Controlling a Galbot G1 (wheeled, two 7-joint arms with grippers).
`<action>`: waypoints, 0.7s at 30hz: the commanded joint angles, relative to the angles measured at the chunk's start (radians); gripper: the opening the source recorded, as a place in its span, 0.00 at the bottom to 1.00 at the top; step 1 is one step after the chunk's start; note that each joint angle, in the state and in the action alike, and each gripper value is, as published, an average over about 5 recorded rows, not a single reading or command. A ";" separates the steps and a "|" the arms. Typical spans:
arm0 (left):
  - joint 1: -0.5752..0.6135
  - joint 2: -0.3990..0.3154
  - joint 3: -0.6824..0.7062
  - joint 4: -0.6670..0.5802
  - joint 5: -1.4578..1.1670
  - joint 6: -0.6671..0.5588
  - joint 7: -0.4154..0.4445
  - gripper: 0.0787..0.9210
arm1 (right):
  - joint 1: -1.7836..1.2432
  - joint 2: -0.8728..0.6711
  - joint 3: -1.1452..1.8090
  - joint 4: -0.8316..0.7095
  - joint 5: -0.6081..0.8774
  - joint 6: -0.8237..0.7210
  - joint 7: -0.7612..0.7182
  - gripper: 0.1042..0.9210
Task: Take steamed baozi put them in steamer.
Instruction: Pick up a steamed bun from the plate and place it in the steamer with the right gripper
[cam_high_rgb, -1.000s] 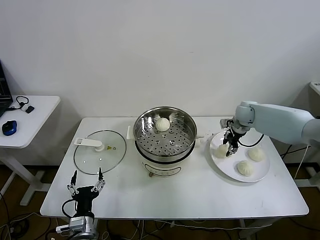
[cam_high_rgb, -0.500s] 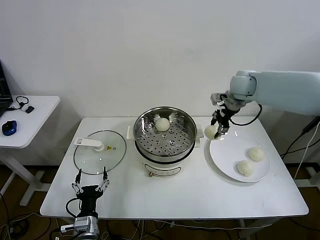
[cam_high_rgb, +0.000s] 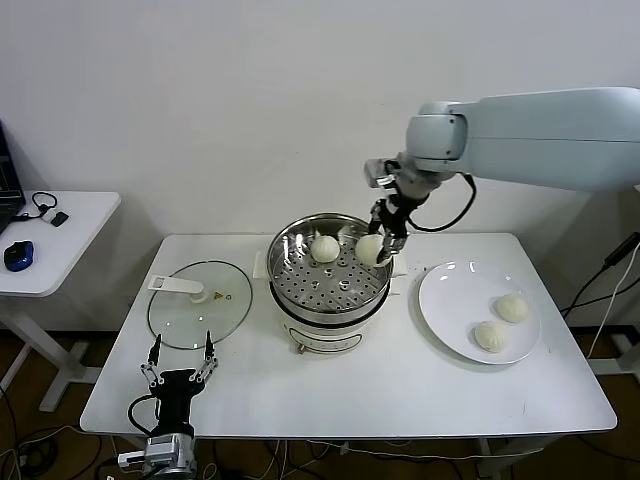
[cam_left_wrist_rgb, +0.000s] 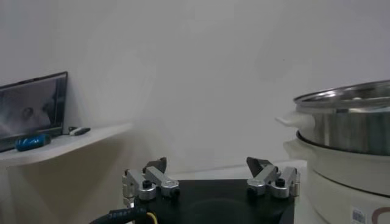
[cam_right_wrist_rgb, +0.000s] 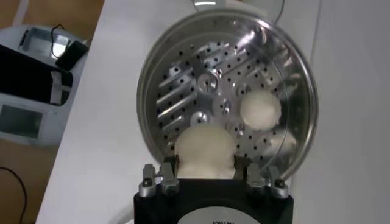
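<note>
My right gripper (cam_high_rgb: 380, 250) is clamped on one steamed baozi (cam_high_rgb: 371, 249), its fingers (cam_right_wrist_rgb: 165, 175) pressed against either side of the bun's pale dough. I hold it in the air over the right-hand rim of the steamer (cam_high_rgb: 300, 300), just above the perforated tray (cam_high_rgb: 325, 280). Half a second ago this same bun hung beside the left edge of the white plate (cam_high_rgb: 445, 305), between plate and pot; a second ago my gripper was down on the plate at the bun's spot. My arm has swung across toward the pot since then.

Seen from my right wrist, the held bun (cam_right_wrist_rgb: 205, 151) sits between my fingers with the steamer's tray (cam_right_wrist_rgb: 183, 97) open below it. A second baozi (cam_high_rgb: 324, 248) lies on the tray toward the back, where it was in both earlier frames; it also shows from the wrist (cam_right_wrist_rgb: 260, 109).

On the plate, two more baozi remain, one nearer the far right edge (cam_high_rgb: 512, 307) and one closer to me (cam_high_rgb: 491, 336), both unmoved.

The glass lid (cam_high_rgb: 199, 303) lies flat on the white table (cam_high_rgb: 400, 390) to the left of the steamer.

My left gripper (cam_high_rgb: 179, 372) waits low at the table's front edge, near the lid, its fingers (cam_left_wrist_rgb: 271, 178) spread apart and holding nothing.
</note>
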 joint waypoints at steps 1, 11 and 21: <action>0.002 0.001 -0.002 -0.029 -0.003 0.004 0.002 0.88 | -0.205 0.242 0.085 -0.212 0.009 -0.010 0.015 0.62; 0.003 0.006 -0.009 -0.022 -0.013 -0.001 0.001 0.88 | -0.364 0.355 0.128 -0.443 -0.051 0.001 0.013 0.62; -0.001 0.009 -0.006 -0.023 -0.020 -0.002 0.001 0.88 | -0.447 0.412 0.154 -0.571 -0.085 0.008 0.004 0.62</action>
